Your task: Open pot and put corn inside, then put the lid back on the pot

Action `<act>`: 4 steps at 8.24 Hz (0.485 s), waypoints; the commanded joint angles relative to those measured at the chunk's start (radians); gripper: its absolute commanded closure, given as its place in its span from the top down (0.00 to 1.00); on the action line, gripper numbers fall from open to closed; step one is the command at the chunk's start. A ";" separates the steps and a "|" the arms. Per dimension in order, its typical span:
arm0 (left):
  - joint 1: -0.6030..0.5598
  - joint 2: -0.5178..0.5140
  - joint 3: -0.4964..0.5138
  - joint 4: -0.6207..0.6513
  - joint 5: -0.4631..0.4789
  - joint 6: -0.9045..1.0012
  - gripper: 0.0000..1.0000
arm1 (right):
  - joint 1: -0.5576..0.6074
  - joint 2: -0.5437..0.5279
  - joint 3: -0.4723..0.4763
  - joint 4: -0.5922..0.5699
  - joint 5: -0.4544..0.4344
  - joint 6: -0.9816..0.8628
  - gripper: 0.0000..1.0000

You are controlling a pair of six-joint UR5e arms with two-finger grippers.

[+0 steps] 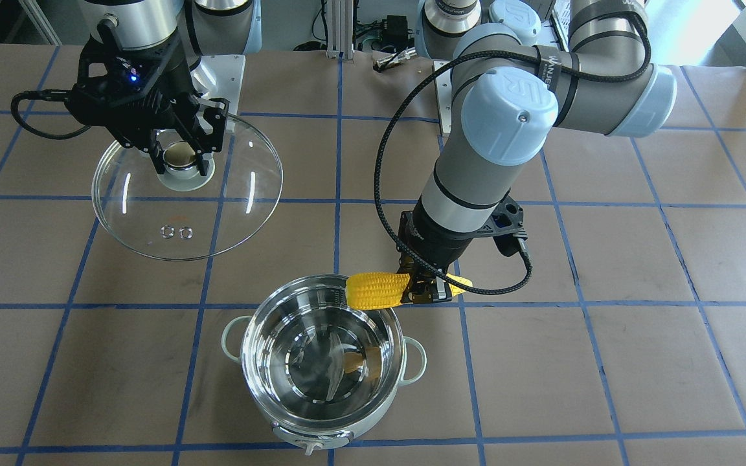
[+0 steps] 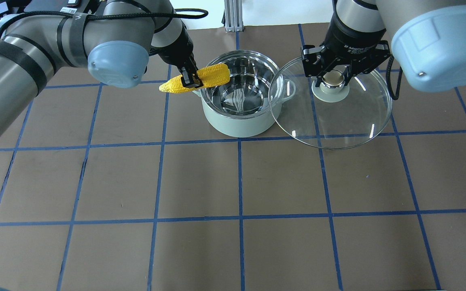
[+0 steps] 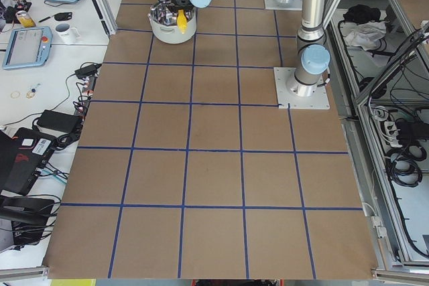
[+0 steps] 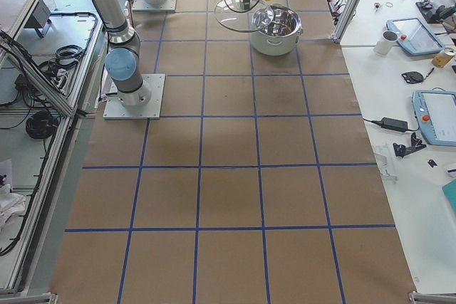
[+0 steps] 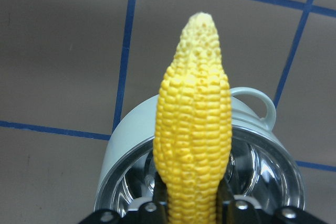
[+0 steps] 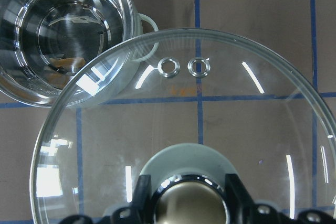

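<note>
The mint-green steel-lined pot [image 2: 237,117] stands open on the table; it also shows in the front view [image 1: 263,414]. My left gripper [image 2: 190,80] is shut on the yellow corn [image 2: 210,74], held level in the air across the pot's left rim, its blunt end over the rim. The corn also shows in the front view [image 1: 373,290] and the left wrist view [image 5: 193,145]. My right gripper [image 2: 334,79] is shut on the knob of the clear glass lid [image 2: 338,121], held in the air to the right of the pot. The lid also shows in the front view [image 1: 217,213] and the right wrist view [image 6: 210,124].
The table is brown paper with a blue tape grid [image 2: 239,218]. Outside the table stand benches with tablets and a mug [image 3: 67,31]. The lid's edge overlaps the pot's right handle [image 2: 291,87] in the overhead view.
</note>
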 commanded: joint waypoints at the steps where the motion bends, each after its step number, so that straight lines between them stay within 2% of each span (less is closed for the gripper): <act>1: -0.027 -0.042 0.052 0.029 0.003 0.017 0.06 | 0.000 -0.002 0.000 0.005 -0.001 -0.001 0.30; 3: -0.060 -0.078 0.063 0.078 0.005 0.006 0.06 | 0.000 -0.013 0.002 0.020 0.000 0.006 0.30; 4: -0.088 -0.107 0.077 0.107 0.047 0.009 0.06 | -0.003 -0.013 0.000 0.017 0.002 0.000 0.30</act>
